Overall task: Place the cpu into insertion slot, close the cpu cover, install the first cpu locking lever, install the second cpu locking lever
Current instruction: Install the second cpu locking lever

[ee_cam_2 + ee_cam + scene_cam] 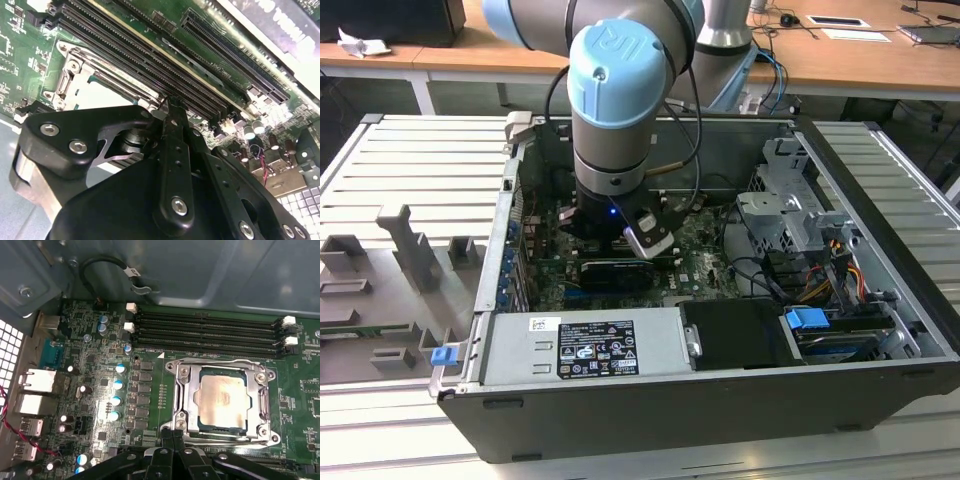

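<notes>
A blue-and-grey robot arm (pixel 620 110) reaches down into an open desktop computer case (pixel 720 390), seen at the centre of the exterior view. Its black gripper (pixel 172 432) hangs low over the green motherboard (pixel 100 390), with its two fingertips pressed together, side by side, and holding nothing.

In the first wrist view, the cpu (pixel 223 399) lies flat in the insertion slot (pixel 186 390), at the lower right of the frame. Its pale metal top shows through the large square window of the cpu cover (pixel 260 400). The silvery frame lies down flat around the chip, so the chip appears placed and the cover appears shut. Four long black memory slots (pixel 205 332) run across the frame just above the socket.

The closed fingertips sit at the socket's lower edge, at its left corner, just beside the frame and perhaps touching it; contact cannot be confirmed. In the second wrist view, one black fingertip (pixel 174 106) points at the socket's metal rim (pixel 70 80), with the memory slots running diagonally just beyond it.

Judging from this, the step in hand is work on a locking lever along the socket's edge. Doing it well likely means pushing with the narrow closed tip against the thin wire lever only, keeping pressure off the chip's top and the nearby small capacitors (pixel 118 385), and moving slowly so the lever does not spring free.
</notes>
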